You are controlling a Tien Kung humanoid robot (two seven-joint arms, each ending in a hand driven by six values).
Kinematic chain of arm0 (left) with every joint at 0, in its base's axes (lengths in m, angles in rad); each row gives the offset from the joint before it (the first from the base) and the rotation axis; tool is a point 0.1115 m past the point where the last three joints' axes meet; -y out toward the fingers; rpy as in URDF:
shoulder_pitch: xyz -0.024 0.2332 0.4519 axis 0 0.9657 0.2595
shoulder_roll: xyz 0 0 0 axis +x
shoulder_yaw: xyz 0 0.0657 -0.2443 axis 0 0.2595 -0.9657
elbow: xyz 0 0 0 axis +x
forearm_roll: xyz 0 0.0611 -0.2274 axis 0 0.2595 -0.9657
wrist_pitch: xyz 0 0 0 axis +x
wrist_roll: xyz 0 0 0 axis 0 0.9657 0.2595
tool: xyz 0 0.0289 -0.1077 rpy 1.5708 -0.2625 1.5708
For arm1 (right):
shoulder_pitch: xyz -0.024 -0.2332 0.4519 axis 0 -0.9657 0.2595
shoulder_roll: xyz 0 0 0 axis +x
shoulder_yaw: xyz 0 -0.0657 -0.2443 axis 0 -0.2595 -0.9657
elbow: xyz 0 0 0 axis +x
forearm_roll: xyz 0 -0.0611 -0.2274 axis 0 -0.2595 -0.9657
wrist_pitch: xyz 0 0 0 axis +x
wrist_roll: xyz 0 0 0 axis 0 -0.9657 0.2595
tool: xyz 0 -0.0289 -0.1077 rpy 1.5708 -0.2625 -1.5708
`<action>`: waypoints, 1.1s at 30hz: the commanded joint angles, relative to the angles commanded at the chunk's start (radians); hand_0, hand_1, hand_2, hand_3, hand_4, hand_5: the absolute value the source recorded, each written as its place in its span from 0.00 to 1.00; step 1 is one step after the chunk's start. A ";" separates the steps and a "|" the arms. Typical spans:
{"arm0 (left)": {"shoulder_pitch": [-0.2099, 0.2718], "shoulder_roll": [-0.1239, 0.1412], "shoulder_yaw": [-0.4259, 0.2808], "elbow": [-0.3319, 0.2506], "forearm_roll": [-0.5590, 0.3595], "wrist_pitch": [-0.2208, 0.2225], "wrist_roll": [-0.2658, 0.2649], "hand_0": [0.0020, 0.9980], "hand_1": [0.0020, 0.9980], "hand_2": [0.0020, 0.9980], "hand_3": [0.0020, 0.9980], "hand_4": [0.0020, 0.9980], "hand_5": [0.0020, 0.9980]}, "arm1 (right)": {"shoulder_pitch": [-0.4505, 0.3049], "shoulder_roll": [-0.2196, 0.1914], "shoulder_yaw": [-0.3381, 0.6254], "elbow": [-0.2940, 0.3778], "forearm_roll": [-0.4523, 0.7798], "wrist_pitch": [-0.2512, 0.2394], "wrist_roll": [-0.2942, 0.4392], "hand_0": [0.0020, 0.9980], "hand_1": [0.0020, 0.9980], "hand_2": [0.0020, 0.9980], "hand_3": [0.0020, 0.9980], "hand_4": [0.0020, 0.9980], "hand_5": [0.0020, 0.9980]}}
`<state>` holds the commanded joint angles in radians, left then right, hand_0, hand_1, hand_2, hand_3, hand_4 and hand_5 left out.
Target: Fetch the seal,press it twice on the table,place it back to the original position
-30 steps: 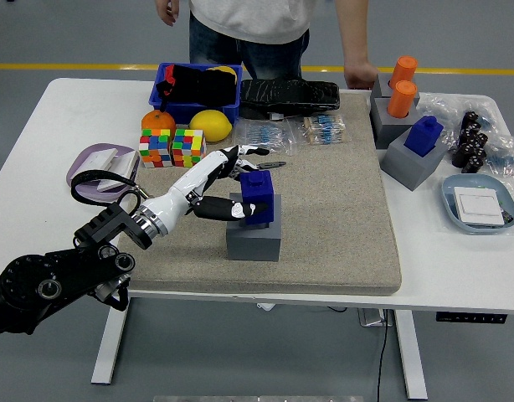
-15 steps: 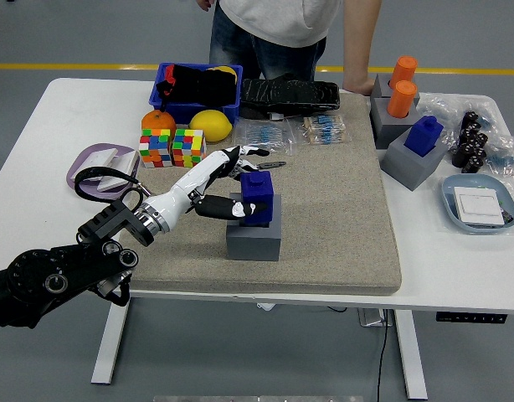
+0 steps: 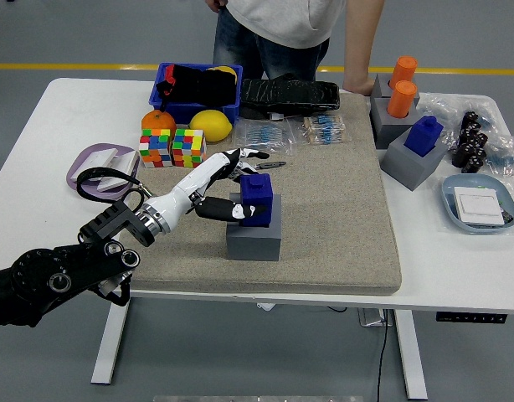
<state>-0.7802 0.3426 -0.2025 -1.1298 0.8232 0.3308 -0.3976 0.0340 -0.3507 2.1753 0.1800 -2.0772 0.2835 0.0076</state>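
Note:
A blue seal (image 3: 259,199) stands upright in a grey block holder (image 3: 254,239) on the tan mat (image 3: 341,209), left of centre. My left hand (image 3: 233,182) is at the seal's left side. Its thumb (image 3: 215,210) lies against the seal's lower left face. Its fingers (image 3: 240,156) are spread and extended above and behind the seal's top, not wrapped around it. The seal rests in its holder. My right arm is out of view.
A second blue seal (image 3: 423,134) on a grey block and orange cylinders (image 3: 403,84) stand at the right. Colour cubes (image 3: 172,147), a lemon (image 3: 210,126), an orange (image 3: 157,122) and a blue bin (image 3: 198,92) sit behind my hand. A person's hand (image 3: 356,82) rests on the far edge.
My left hand and the seal have barely moved. The person at the far side has shifted to the right.

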 joint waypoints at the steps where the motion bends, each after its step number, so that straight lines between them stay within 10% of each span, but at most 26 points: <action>1: 0.000 0.000 0.002 0.000 0.001 0.000 0.000 0.52 0.41 0.44 0.83 0.67 0.00 | 0.000 0.000 0.000 0.000 0.000 0.000 0.000 0.78 0.68 0.66 0.62 0.78 0.44; 33: -0.032 0.001 0.038 0.007 0.006 -0.015 0.004 0.56 0.43 0.44 0.81 0.62 0.00 | 0.003 -0.002 -0.002 0.000 0.001 0.000 0.002 0.78 0.68 0.66 0.62 0.79 0.44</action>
<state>-0.8126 0.3431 -0.1647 -1.1228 0.8290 0.3156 -0.3933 0.0372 -0.3525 2.1735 0.1800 -2.0765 0.2834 0.0098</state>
